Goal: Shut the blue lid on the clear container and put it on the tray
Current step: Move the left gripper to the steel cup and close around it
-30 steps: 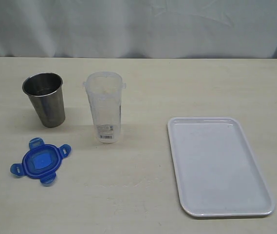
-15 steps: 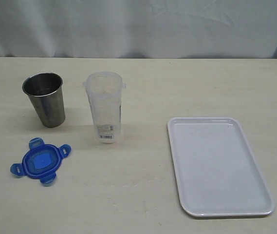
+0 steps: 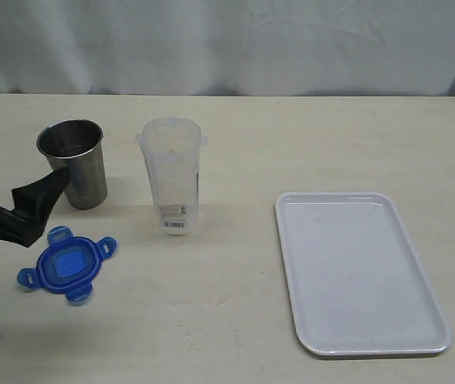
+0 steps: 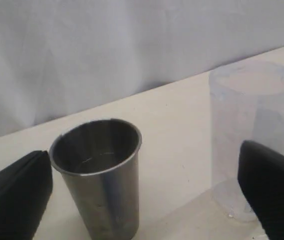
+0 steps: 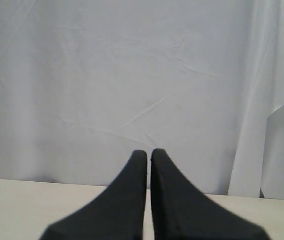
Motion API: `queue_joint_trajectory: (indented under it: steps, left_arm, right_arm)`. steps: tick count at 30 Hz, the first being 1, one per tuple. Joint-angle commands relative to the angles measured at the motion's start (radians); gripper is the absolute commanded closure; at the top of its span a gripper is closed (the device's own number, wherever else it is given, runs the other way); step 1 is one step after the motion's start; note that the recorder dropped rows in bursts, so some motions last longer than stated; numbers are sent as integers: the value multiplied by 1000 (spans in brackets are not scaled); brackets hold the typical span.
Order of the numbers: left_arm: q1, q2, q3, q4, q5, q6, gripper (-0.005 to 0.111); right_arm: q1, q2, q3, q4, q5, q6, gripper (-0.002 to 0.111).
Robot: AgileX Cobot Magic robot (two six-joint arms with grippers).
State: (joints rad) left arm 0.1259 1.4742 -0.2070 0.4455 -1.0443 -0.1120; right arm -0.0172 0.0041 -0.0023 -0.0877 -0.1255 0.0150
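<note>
Left end effector [image 3: 29, 158] is spread wide and empty, near the blue lid [image 3: 67, 266] and beside the steel cup [image 3: 73, 162]. Right end effector [image 5: 148, 155] is pressed together, gripping nothing.

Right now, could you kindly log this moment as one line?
left hand: open, near lid | right hand: shut | lid: off, on table | container: upright, uncapped | tray: empty

Bright, even, soft light, with no hard glare. In the exterior view everything is sharp, with faint shadows at the bases of the steel cup [image 3: 73, 164] and the clear container [image 3: 173, 178]. In the left wrist view the left gripper [image 4: 144, 195] is blurred (too close) and the container is hazy. The right wrist view's backdrop [image 5: 132, 75] is slightly grey.
</note>
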Motion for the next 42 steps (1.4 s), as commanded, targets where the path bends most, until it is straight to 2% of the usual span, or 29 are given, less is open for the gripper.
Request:
queue_joint_trajectory:
  steps: [1,9,15,35,42]
  left_arm:
    - [2,170,-72,-13,-61,6,12]
    - [2,378,-178,13,-71,10,12]
    - [2,470,-226,14,-120,10,12]
    - [2,593,-366,7,-116,10,12]
    - [2,593,-428,5,-52,10,12]
  right_arm:
    - [-3,-4,2,1,-3,7,104]
    - [-3,-4,2,1,-3,7,104]
    - [-3,-4,2,1,-3,7,104]
    - [-3,-4,2,1,-3,7,104]
    - [-3,-4,2,1,-3,7,104]
